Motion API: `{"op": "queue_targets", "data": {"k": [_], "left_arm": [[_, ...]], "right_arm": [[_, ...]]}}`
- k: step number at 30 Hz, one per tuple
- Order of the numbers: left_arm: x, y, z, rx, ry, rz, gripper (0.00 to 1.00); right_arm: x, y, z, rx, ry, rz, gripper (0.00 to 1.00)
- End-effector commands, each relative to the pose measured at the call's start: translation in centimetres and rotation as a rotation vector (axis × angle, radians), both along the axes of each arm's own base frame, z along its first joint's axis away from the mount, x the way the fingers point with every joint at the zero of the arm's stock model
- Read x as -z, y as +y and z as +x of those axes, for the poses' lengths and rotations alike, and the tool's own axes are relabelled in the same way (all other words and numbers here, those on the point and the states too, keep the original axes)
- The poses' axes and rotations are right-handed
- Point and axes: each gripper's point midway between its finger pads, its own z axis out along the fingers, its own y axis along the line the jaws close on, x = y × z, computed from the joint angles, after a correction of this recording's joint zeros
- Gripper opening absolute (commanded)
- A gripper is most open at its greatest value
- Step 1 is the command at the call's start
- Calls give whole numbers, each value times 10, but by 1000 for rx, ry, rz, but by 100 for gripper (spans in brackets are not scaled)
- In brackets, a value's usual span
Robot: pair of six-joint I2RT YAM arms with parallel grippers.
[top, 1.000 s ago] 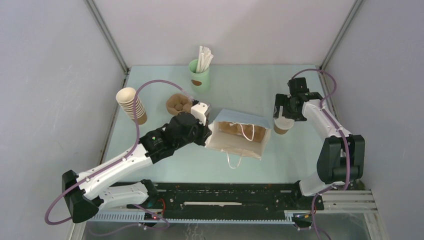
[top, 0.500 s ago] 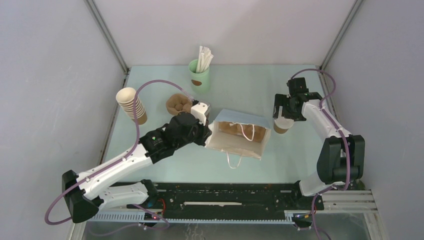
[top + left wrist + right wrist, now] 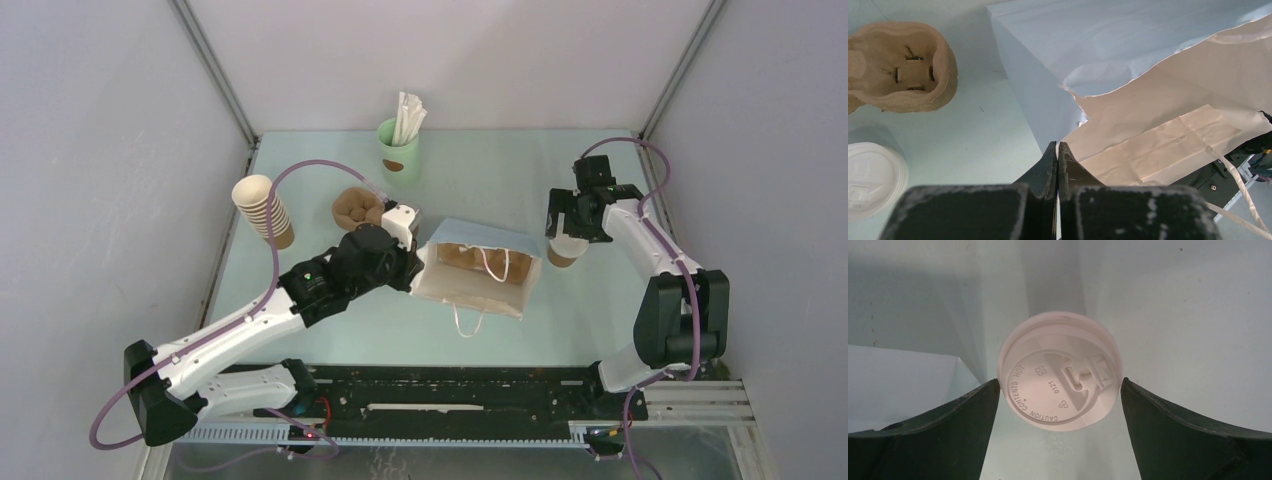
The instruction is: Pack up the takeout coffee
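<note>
The small brown kraft paper cup with round white plastic lid [image 3: 563, 252] stands on the pale green worktop [image 3: 480, 170], just right of the light blue paper bag [image 3: 478, 285]; the right hand [image 3: 1059, 386] hangs over it, spread wide, its fingers [image 3: 948, 425] flanking the lid; the left hand [image 3: 1058, 150] is closed, tips at the bag's left edge.

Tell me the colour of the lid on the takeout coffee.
The lid is white, clearest in the right wrist view.

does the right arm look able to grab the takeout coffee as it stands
Probably yes: the right gripper hangs over the takeout coffee, its open jaws flanking the white lid, nothing in between.
</note>
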Motion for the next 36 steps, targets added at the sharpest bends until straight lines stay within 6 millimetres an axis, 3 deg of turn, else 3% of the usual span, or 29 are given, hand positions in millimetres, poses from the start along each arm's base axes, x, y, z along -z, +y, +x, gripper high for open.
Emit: {"op": "queue_targets", "data": {"k": [1,36], "left_arm": [[-31,-7,3,5,-31,-70,0],[-31,-6,2,4,-32,-72,0]], "right_arm": [[-17,-3,8,2,-49,-29,100],[0,-3,7,-2,5,-27,100]]}}
